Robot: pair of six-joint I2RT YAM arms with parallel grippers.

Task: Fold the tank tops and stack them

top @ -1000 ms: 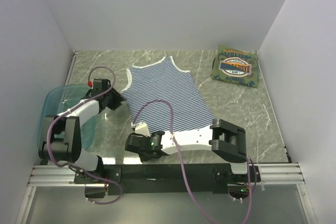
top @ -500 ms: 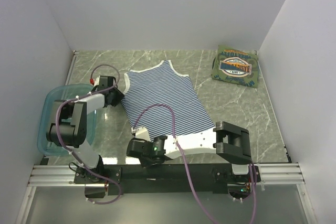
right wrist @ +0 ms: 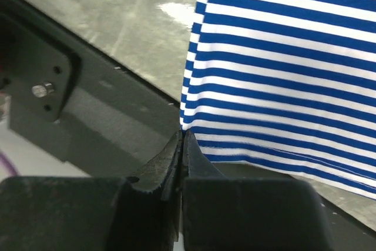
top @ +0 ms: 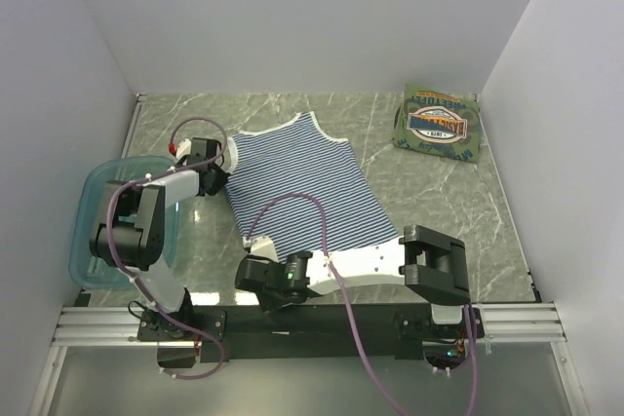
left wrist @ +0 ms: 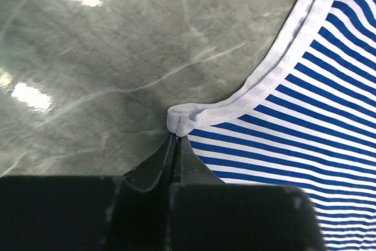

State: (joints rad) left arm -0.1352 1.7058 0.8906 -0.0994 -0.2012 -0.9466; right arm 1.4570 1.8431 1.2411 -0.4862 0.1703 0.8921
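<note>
A navy-and-white striped tank top (top: pixel 302 187) lies spread on the marble table, neck end toward the back. At its left underarm corner my left gripper (top: pixel 220 170) is shut on the white trim, which bunches at the fingertips (left wrist: pixel 176 135) in the left wrist view. My right gripper (top: pixel 255 272) is shut on the striped top's near hem corner (right wrist: pixel 189 123), at the table's front edge. An olive-green tank top (top: pixel 439 124) with an oval graphic lies folded at the back right. No teal-blue tank top is in view.
A translucent teal plastic tub (top: pixel 94 231) stands at the left edge under the left arm. White walls close in the table on three sides. The black base rail (top: pixel 312 321) runs along the front.
The left gripper moved onto the striped top's left underarm corner and closed on it. The right gripper, still holding the hem, shifted slightly toward the front edge, and the top straightened.
</note>
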